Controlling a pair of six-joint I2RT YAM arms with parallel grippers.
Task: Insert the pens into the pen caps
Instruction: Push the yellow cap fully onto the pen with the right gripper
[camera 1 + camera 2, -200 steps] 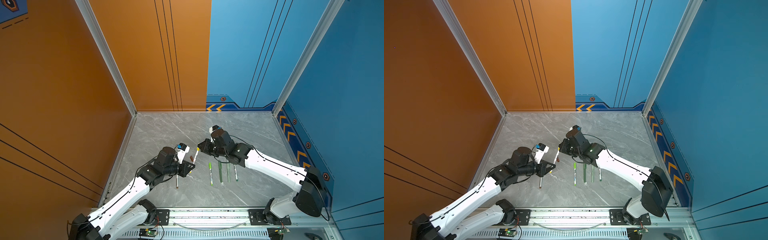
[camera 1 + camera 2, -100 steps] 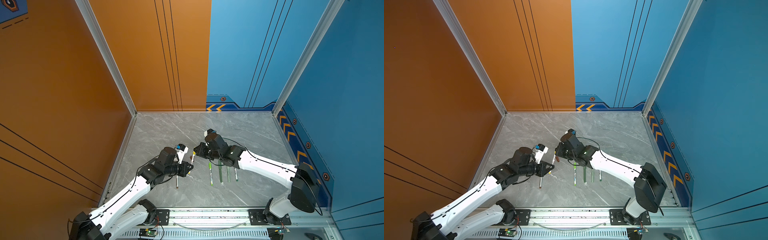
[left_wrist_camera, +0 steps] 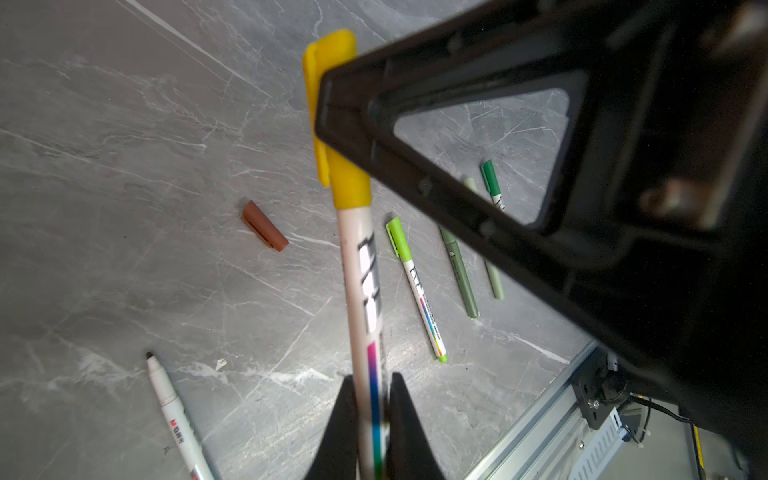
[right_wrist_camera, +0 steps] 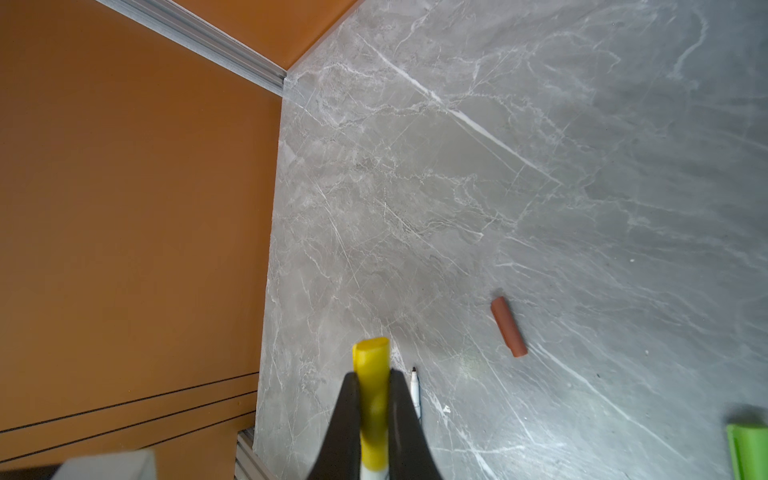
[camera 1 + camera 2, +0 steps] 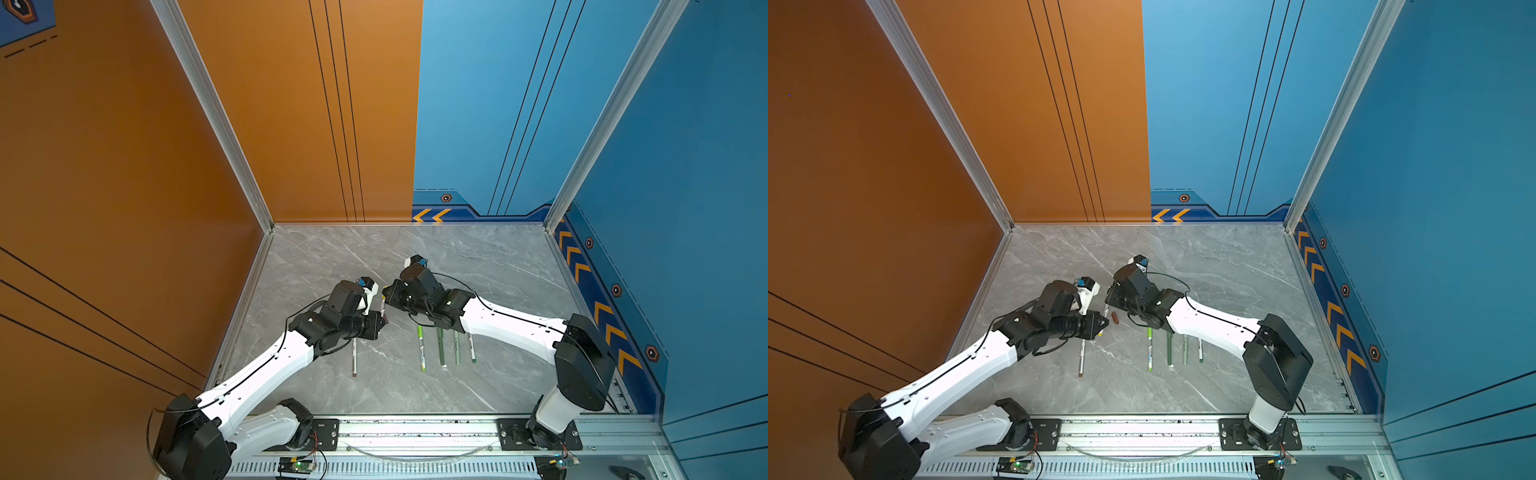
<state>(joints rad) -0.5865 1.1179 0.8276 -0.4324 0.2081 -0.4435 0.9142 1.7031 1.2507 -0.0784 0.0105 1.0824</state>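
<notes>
1. The left pincer point(image 3: 370, 388) was clenched on the white barrel of the yellow pen point(image 3: 365, 291), well back from its capped end.
2. The right pincer point(image 4: 372, 384) was clenched on the yellow cap point(image 4: 371, 353), which sat over the pen's tip, both held clear of the bench point(image 3: 124, 187).
3. Pen and cap shared one long axis, with the pincers facing each other along it. Whether the cap had seated fully could not be told. Any last push would probably have to run straight down that line.
4. The brown cap point(image 3: 265, 226) lay loose just beside both pincers.
5. The uncapped brown pen point(image 3: 174, 415) lay on the left arm's side, its bare tip towards that cap.
6. A row of capped pens point(image 5: 1169, 349) lay nearer the right arm.
</notes>
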